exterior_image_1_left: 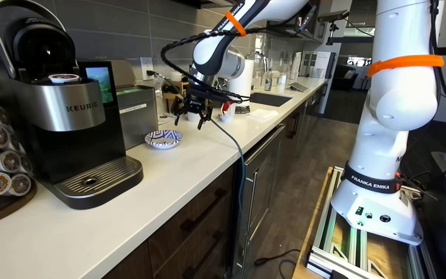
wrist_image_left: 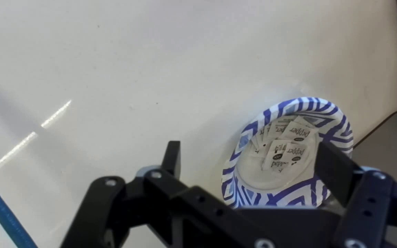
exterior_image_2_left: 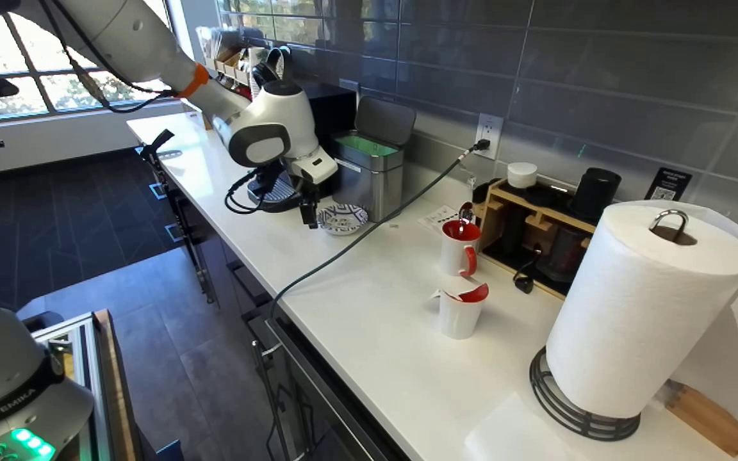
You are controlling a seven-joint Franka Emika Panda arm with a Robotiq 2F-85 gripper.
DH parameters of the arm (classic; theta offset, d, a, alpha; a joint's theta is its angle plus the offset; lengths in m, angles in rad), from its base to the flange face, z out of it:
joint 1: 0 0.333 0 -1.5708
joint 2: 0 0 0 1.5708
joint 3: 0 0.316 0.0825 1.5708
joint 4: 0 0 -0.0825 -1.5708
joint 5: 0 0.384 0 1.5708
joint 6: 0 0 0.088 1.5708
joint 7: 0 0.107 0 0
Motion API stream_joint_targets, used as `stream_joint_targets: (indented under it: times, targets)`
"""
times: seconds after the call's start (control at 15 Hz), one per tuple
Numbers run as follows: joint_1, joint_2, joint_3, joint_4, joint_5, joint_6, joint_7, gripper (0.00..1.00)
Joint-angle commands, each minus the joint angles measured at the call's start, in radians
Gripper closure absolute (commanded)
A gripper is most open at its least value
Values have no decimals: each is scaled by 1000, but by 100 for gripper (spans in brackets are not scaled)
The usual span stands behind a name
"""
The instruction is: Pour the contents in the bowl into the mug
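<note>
We had the gripper [exterior_image_1_left: 188, 124] above the counter [exterior_image_1_left: 192, 155], its fingers [wrist_image_left: 174, 158] spread apart. Lower and near it, the bowl [exterior_image_1_left: 163, 134] rested upright on the counter, holding pepper packets [wrist_image_left: 298, 131], close to the steel bin [exterior_image_1_left: 139, 124]. Farther off we saw a red-handled mug [exterior_image_2_left: 455, 257] and, near it, a white mug [exterior_image_2_left: 460, 318] with a red interior; past both stood the paper-towel roll [exterior_image_2_left: 644, 314].

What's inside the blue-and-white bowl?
In the wrist view, the blue-and-white bowl holds several overlapping pepper packets, the print readable on some. Whatever lies beneath the top ones is covered, so no exact count; the open gripper also hides part of the bowl's wall.
</note>
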Motion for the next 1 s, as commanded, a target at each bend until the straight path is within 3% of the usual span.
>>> stream_joint_targets:
  times: [0.0,0.07,0.13,0.4,0.93]
  targets:
    - [5,82,-8,94,72,-39,-4,0]
    - [-14,72,17,106,140,-66,-71,0]
    - [14,53,-16,59,65,-13,-19,0]
    - [10,65,-7,95,113,-39,-50,0]
    - [-40,173,30,114,300,132,-152,0]
